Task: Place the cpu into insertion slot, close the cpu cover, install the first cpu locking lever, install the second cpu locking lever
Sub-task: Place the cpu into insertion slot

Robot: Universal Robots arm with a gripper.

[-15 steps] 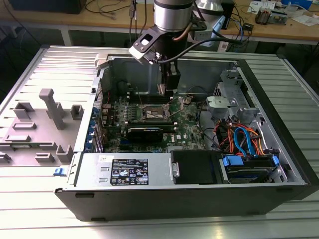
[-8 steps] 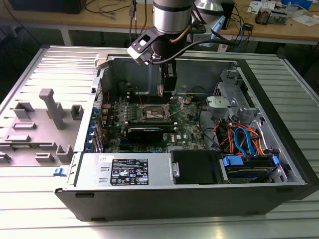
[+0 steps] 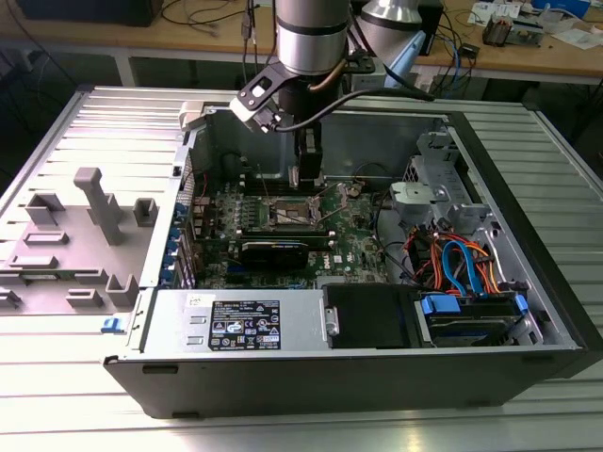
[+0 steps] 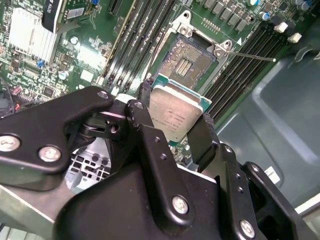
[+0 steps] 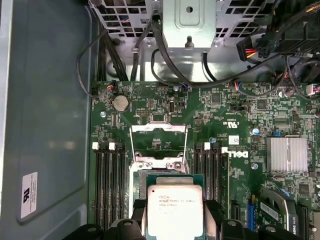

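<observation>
So here's where you're at: your gripper is clamped on the cpu. One black finger sits on each of two opposite edges, and the dull silver top faces the wrist cameras.

The chip isn't seated. It's held up off the motherboard, right by the insertion slot. In the second wrist view you can see the socket's bare contact field with nothing in it. In the first wrist view the chip covers part of the socket.

The cpu cover is swung open, off the socket on the side away from the chip, and green board shows through its window. A thin locking lever pokes out free to one side of the socket, across the memory slots. Those long black slots run along both sides of the socket. The finned heatsink is well apart from it.

In the exterior view your arm comes straight down into the open computer case, with the gripper low over the middle of the board. The power supply lies along the case's front wall. A grey plastic fixture sits outside the case on the exterior view's left.
</observation>
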